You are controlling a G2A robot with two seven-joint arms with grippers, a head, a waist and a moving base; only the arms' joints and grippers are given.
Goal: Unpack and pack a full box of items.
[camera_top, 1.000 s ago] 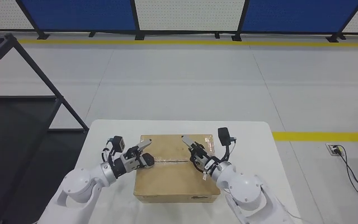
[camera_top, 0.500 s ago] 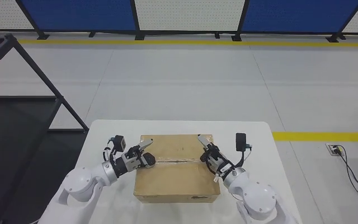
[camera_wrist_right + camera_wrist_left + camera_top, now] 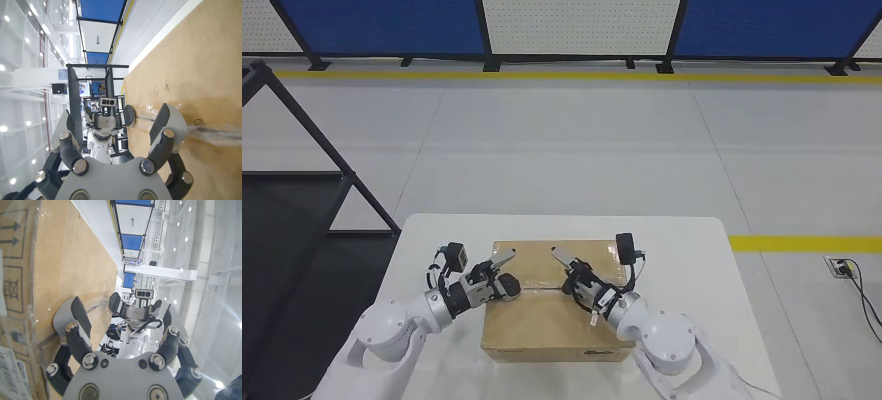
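The left tool and right tool face each other, both spread apart and holding nothing, at the taped seam of the closed cardboard box beneath them. It looks stiff and is likely heavy if full. I'd take the flap edges, not the slick tape. Beyond them are the white desk, the grey floor and blue partitions.

Closed brown cardboard box: contents hidden, the top being shut and taped. Both wrist views cut the box off at their edges. Pencilled mark on its top seems to read "G 1" and one more, unclear character. White desk: near edge cut off in the top view.
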